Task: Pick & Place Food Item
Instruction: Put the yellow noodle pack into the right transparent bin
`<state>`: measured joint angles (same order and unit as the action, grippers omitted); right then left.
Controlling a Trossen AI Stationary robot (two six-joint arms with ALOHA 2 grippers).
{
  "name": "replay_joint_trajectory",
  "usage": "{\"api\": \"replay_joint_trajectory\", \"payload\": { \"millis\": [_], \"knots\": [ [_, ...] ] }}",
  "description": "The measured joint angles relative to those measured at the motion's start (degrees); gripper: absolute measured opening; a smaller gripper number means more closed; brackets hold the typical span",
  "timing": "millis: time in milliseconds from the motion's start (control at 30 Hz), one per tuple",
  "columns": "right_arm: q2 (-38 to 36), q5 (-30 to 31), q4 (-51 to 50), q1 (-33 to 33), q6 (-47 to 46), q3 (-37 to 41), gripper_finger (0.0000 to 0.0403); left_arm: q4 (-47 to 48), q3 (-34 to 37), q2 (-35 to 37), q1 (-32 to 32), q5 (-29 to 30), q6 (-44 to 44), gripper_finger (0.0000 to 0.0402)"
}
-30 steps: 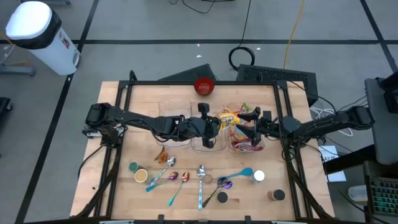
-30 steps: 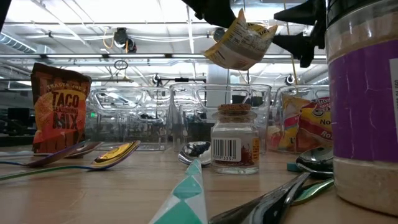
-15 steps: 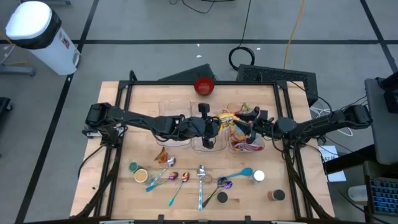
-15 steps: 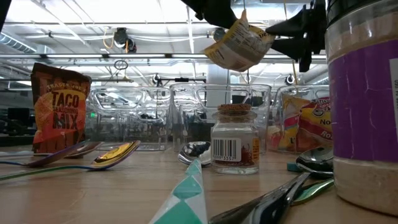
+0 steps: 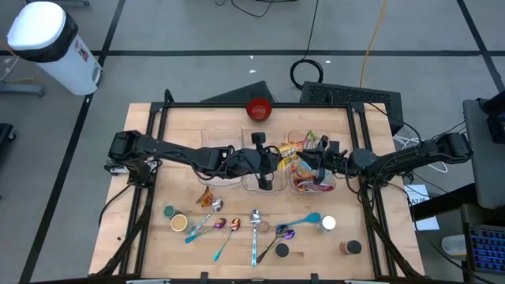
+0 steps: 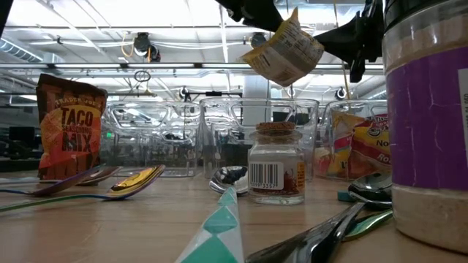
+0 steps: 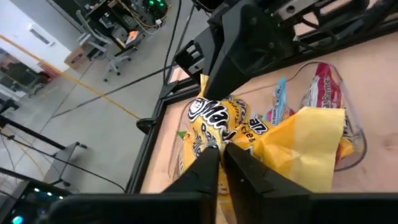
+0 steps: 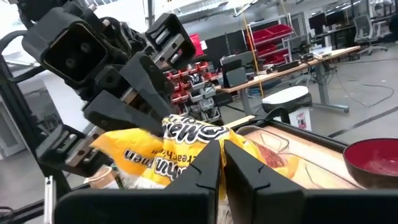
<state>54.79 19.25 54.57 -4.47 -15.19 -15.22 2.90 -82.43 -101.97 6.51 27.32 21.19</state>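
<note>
A yellow snack packet point(image 5: 288, 152) hangs in the air above the clear containers point(image 5: 260, 178) at the table's middle. In the low view the packet point(image 6: 285, 52) is tilted, high above the table. My left gripper point(image 5: 274, 158) is shut on the packet's left side. My right gripper point(image 5: 304, 162) is shut on its right side. The two grippers face each other across the packet. The left wrist view shows the packet point(image 7: 249, 130) just beyond my left gripper point(image 7: 222, 160). The right wrist view shows the packet point(image 8: 168, 149) beyond my right gripper point(image 8: 222, 152). My left gripper pinches the packet's crumpled left edge point(image 7: 214, 144) between its two fingers, coming roughly level from the table's left. The packet is lifted clear of the containers. My right gripper pinches the packet's opposite, right edge point(image 8: 214, 138) between its two fingers, coming from the table's right, roughly level. In the low view its fingers meet the packet's upper right corner point(image 6: 316, 42).
The right container point(image 5: 316, 180) holds several colourful packets. A red bowl point(image 5: 259, 109) stands at the far edge. A taco mix packet point(image 6: 69, 124), spoons point(image 5: 255, 229), small jars point(image 6: 276, 164) and a tall purple-labelled jar point(image 6: 428, 124) fill the near part of the table.
My right gripper has shut on the packet's right edge. The packet has tipped a little, its right corner sinking. My left gripper has kept its place on the packet.
</note>
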Motion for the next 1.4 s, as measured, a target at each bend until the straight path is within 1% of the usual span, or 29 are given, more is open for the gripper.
{"api": "replay_joint_trajectory", "payload": {
  "millis": [133, 200, 267, 400, 533, 667, 800, 933, 1167, 1300, 1400],
  "knots": [
    [-1.81, 0.09, -0.09, 0.0, 4.32, 0.0, 0.0002, -0.5, -0.02, 0.0, 0.56, 3.93, -1.84, 0.0104],
    [-3.72, 0.18, -0.13, 0.0, 6.74, 0.0, 0.0001, -1.19, -0.02, 0.0, 0.89, 7.24, -3.05, 0.0138],
    [-6.2, 0.99, -0.79, -0.01, 9.12, 0.0, 0.0001, -1.25, -0.07, 0.07, 1.16, 9.34, -3.55, 0.0169],
    [-12.0, 6.16, -6.08, -0.02, 12.92, 0.0, 0.0001, -0.36, -0.07, 0.09, 1.31, 9.84, -3.54, 0.0215],
    [-16.67, 13.18, -14.78, -0.02, 14.68, -0.02, 0.0001, 0.16, -0.07, 0.09, 1.5, 9.84, -3.83, 0.0242],
    [-18.53, 20.65, -20.59, 0.0, 16.34, -0.02, 0.0, 0.24, -0.07, 0.09, 1.39, 9.76, -5.18, 0.0255],
    [-18.1, 25.93, -21.42, 0.0, 18.61, -0.02, 0.0, 0.26, -0.07, 0.09, 0.66, 8.12, -6.78, 0.0257],
    [-16.35, 26.07, -23.25, 0.0, 18.46, -0.02, 0.0, 0.37, -0.07, 0.09, 0.05, 6.57, -7.65, 0.0258],
    [-12.96, 25.37, -36.89, -0.73, 5.13, -0.02, 0.0, 0.68, -0.07, 0.07, -0.53, 3.84, -9.53, 0.0257],
    [-12.94, 23.29, -42.12, -2.19, 0.41, -0.02, 0.0, 1.61, -0.07, 0.04, -0.54, 3.79, -9.53, 0.0257],
    [-13.21, 20.62, -44.57, -3.36, -2.7, -0.02, 0.0, 1.8, -0.07, 0.04, -0.55, 3.77, -9.53, 0.0257]
  ]
}}
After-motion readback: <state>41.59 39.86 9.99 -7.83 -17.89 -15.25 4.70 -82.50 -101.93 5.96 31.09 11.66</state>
